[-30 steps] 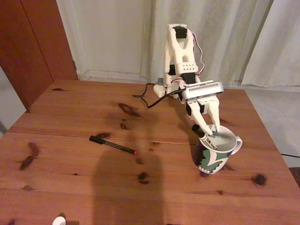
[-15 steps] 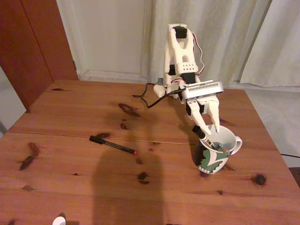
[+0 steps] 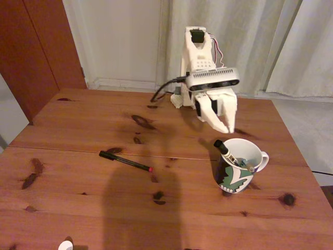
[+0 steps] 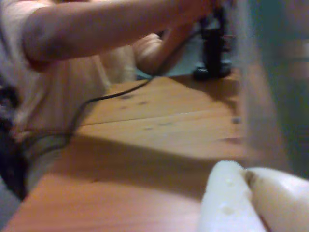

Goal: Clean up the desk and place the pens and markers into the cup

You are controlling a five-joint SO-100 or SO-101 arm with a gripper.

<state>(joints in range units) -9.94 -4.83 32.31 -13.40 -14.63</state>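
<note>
cup (image 3: 240,165) holds markers; black pen (image 3: 126,161) on desk (image 3: 78,125); pincer (image 3: 228,128) clenched, empty.

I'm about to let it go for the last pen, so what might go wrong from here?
The black pen lies flat on the desk, so the fingers may struggle to get under something so thin. The marker leans out over the cup's rim; the gripper, returning with the pen, might knock it out or tip the cup.
</note>
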